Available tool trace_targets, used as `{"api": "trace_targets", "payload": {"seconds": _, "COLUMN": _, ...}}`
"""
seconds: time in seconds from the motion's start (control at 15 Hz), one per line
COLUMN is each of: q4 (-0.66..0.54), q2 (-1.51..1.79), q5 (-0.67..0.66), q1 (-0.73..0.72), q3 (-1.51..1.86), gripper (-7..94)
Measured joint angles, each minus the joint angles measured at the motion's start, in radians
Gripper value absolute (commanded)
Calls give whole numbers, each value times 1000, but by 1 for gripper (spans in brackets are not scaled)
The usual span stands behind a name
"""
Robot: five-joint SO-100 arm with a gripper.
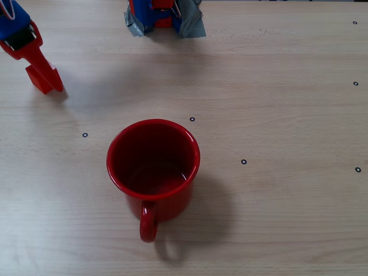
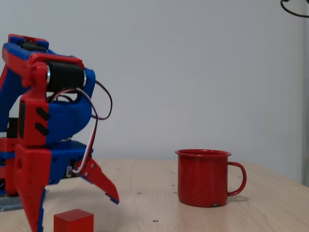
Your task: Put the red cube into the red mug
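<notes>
1. Pincer fingers of the red-and-blue plastic gripper (image 2: 72,212) stand spread wide apart, clamped on nothing: in a fixed view one broad red finger (image 2: 30,193) points straight down at the left, while the slimmer pointed finger (image 2: 101,181) with its blue edge angles out to the right.
2. Between those two fingers, low and near the table, sits the small matte red cube (image 2: 73,221); it lies just beside the broad finger, and whether the two touch cannot be told.
3. From above, in a fixed view, the gripper (image 1: 35,66) enters at the top left corner, its red finger reaching down toward the wood; the cube itself cannot be picked out from the red finger there.
4. Behind it, the arm's base (image 1: 164,17), wrapped with grey tape, sits at the top edge of the overhead view.
5. Well apart from the gripper stands the large glossy red enamel mug (image 1: 153,167) (image 2: 203,178), upright, its red inside bare, its loop handle toward the bottom of the overhead view and to the right in the side view.
6. Everything rests on a pale wooden table (image 1: 287,218) (image 2: 270,212) marked with small dark ring marks (image 1: 244,161).
</notes>
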Motion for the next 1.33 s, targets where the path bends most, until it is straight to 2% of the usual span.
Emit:
{"api": "trace_targets", "payload": {"seconds": 0.13, "q4": 0, "q2": 0, "q5": 0, "q1": -18, "q3": -2, "gripper": 48}}
{"api": "trace_targets", "payload": {"seconds": 0.4, "q4": 0, "q2": 0, "q5": 25, "q1": -34, "q3": -2, "gripper": 14}}
{"api": "trace_targets", "payload": {"seconds": 0.6, "q4": 0, "q2": 0, "q5": 43, "q1": -60, "q3": -2, "gripper": 3}}
{"api": "trace_targets", "payload": {"seconds": 0.73, "q4": 0, "q2": 0, "q5": 58, "q1": -58, "q3": -2, "gripper": 0}}
{"api": "trace_targets", "payload": {"seconds": 1.07, "q4": 18, "q2": 0, "q5": 132, "q1": -74, "q3": -11, "gripper": 0}}
{"api": "trace_targets", "payload": {"seconds": 1.33, "q4": 225, "q2": 0, "q5": 232, "q1": -89, "q3": -193, "gripper": 0}}
